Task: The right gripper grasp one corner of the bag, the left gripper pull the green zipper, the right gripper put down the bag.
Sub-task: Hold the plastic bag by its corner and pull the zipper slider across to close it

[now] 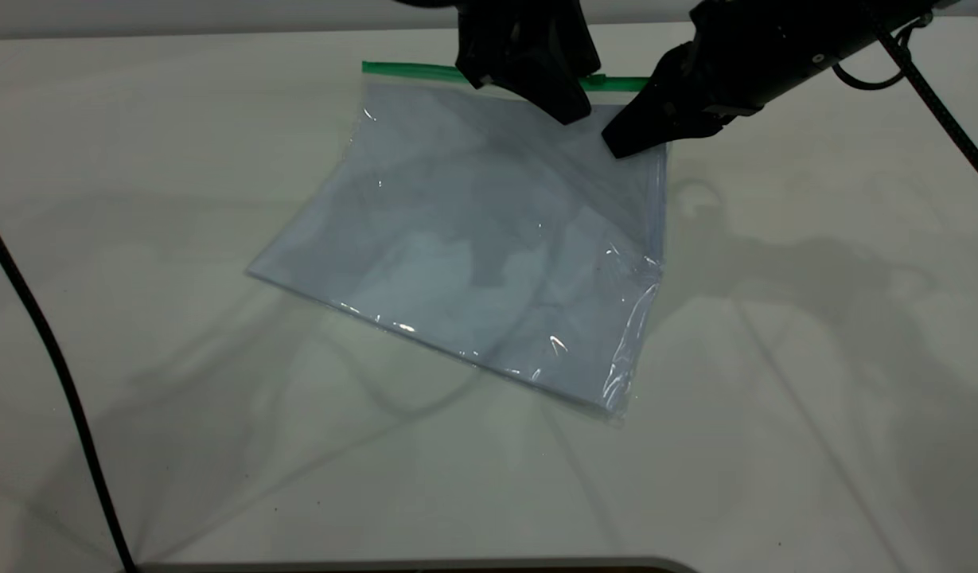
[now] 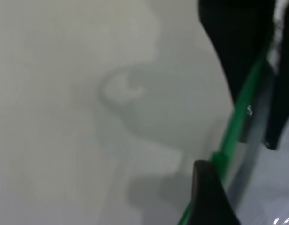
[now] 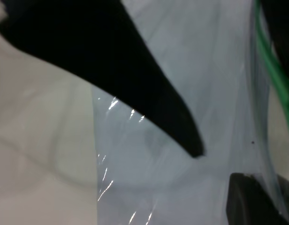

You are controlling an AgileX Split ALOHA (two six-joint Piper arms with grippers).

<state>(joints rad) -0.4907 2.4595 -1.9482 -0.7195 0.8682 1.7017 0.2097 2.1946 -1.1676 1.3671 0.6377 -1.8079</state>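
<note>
1. Left claw [image 1: 572,107] sits at the far edge of the bag [image 1: 473,239], right on top of the green zipper [image 1: 409,72]. It covers a stretch of the strip, so green shows on both sides of it: a long run out to its left, a short bit between it and the other claw.
2. In the left wrist view the zipper [image 2: 238,117] runs between the two black fingers [image 2: 210,197], one on each side of the strip with a gap between them. The left claw is open, so it isn't pinching the zipper.
3. The bag itself is held up off the white counter [image 1: 815,358] at its zipper edge, spreading out from under both claws toward the near side. It's clear plastic with pale sheets inside, crinkled along the side under the right claw.
4. Right claw [image 1: 616,145] is just beside the left one, coming in from the right, tip down at the bag's far right corner by the zipper's end.
5. In its own wrist view, its two fingers are shut together at the lower right with the bag's edge between them, zipper [image 3: 276,79] alongside. It's clamped on the bag.
6. A black cable [image 1: 43,334] crosses the counter well left of both claws.
</note>
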